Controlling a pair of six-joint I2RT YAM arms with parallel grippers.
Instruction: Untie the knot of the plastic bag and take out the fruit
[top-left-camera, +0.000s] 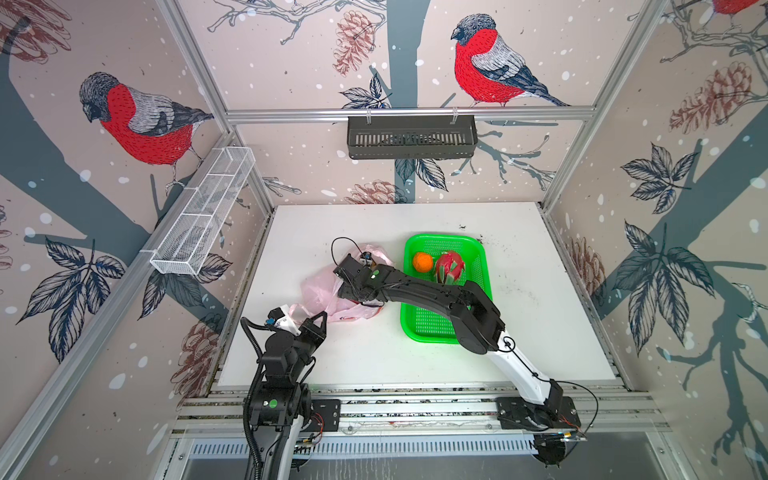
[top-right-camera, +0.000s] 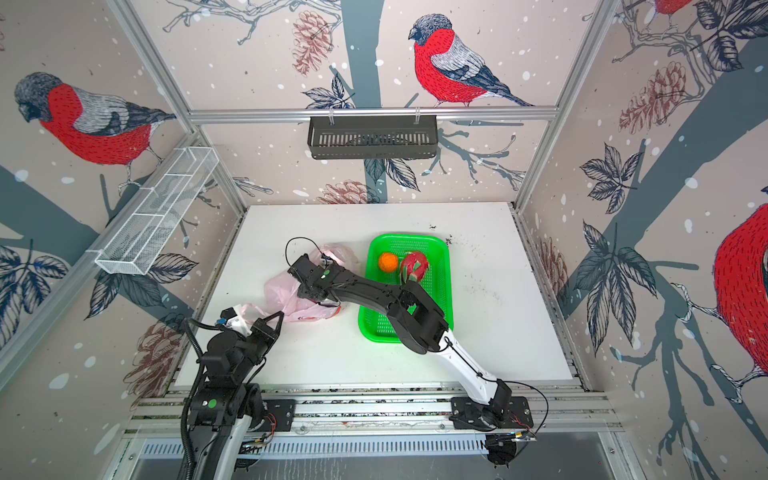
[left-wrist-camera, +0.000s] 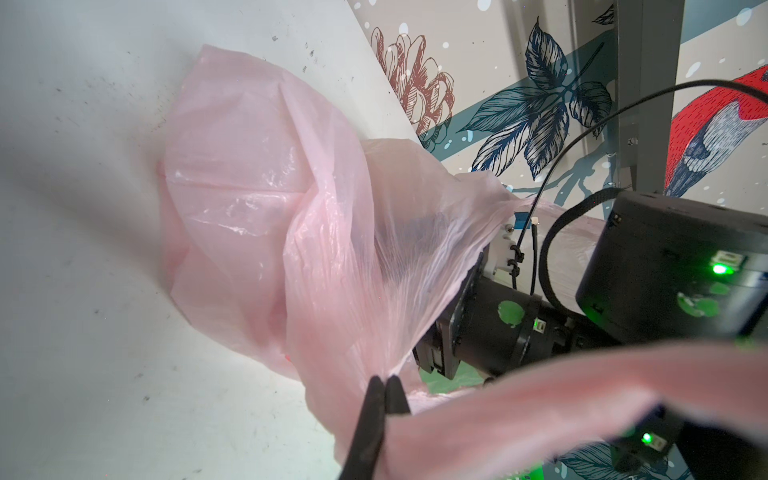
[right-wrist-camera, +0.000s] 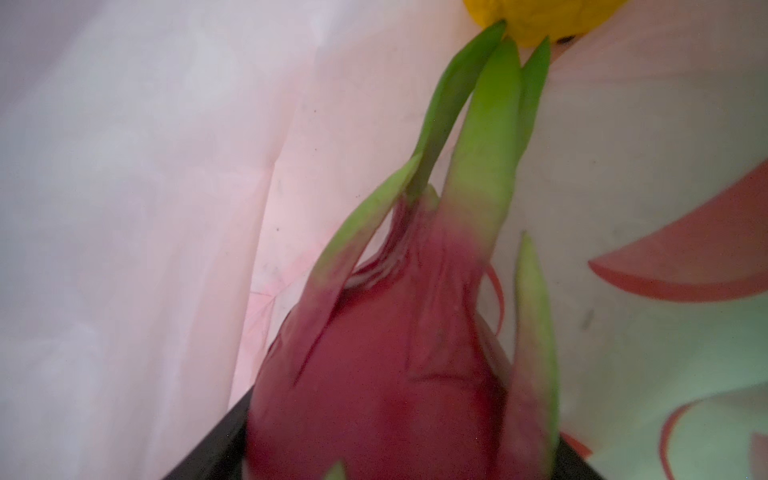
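Bag pinched tight by left gripper at its 7 o'clock corner; right gripper straddles dragon fruit inside, grip unclear.

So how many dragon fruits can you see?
2: one dragon fruit in the green basket beside the orange ball, another inside the pink bag, seen in the right wrist view. The bag may hide more.

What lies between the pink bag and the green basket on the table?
In both top views, only a narrow strip of bare white table separates the pink bag and green basket; the right arm crosses above it into the bag.
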